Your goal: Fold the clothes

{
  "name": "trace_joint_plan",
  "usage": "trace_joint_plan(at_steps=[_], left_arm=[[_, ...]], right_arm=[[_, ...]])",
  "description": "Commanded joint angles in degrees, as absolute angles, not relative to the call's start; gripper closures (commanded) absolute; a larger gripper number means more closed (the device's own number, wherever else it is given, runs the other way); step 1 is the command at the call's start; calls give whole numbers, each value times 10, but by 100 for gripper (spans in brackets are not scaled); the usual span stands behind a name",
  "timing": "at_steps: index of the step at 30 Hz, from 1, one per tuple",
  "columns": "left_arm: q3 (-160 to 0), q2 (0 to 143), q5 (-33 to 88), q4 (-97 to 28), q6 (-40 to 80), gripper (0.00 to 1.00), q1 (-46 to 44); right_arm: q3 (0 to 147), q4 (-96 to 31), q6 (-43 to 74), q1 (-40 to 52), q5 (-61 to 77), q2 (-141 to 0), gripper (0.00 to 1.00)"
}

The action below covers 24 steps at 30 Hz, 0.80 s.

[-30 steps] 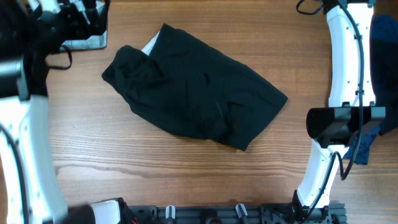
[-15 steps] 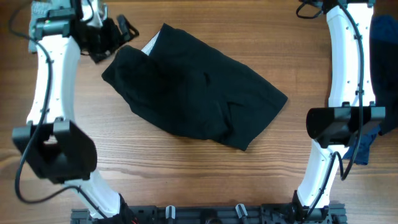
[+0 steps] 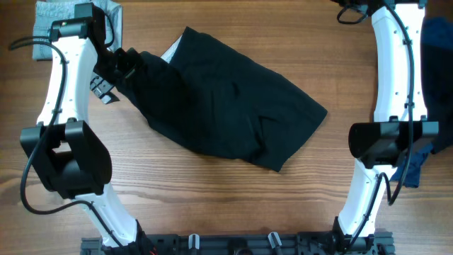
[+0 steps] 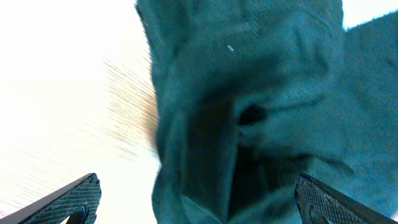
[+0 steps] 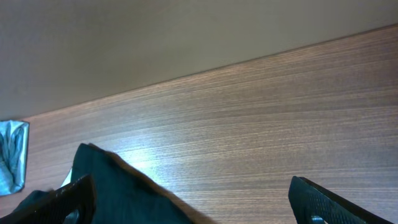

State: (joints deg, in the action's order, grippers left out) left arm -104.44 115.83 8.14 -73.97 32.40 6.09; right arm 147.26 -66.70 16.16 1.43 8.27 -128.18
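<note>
A black garment (image 3: 226, 106) lies crumpled across the middle of the wooden table, with a white label at its far left edge. My left gripper (image 3: 113, 74) is open at the garment's left end, its fingertips spread either side of a bunched fold (image 4: 236, 124) in the left wrist view. My right gripper is out of the overhead view at the far right top; in the right wrist view its fingers (image 5: 193, 199) are spread wide and empty, above the table, with the garment's corner (image 5: 118, 186) below.
A folded grey cloth (image 3: 71, 14) lies at the far left corner, also seen in the right wrist view (image 5: 12, 155). Dark blue clothing (image 3: 432, 85) hangs off the right edge behind the right arm (image 3: 393, 71). The table's back edge meets a wall (image 5: 186, 37).
My left arm has swung down from the far left corner to the garment's left end. The right arm and the garment have not moved.
</note>
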Motion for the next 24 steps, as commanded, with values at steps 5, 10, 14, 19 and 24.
trace_joint_plan(at_steps=[5,10,14,19,24], left_arm=[[-1049,1175,70,-729,339,0,62],[-1048,1175,121,-704,331,0,60],[-1048,1185,134,-689,298,0,50],[-1048,1203,115,-695,301,0,38],[-1048,1226,109,-699,301,0,36]], right_arm=[[1477,-669,150,11,79,-1282,0],[1477,-672,150,11,79,-1282,0],[1477,-673,150,11,79,-1282,0],[1477,-674,150,11,79,-1282,0],[1477,-674,150,11,79,-1282,0]])
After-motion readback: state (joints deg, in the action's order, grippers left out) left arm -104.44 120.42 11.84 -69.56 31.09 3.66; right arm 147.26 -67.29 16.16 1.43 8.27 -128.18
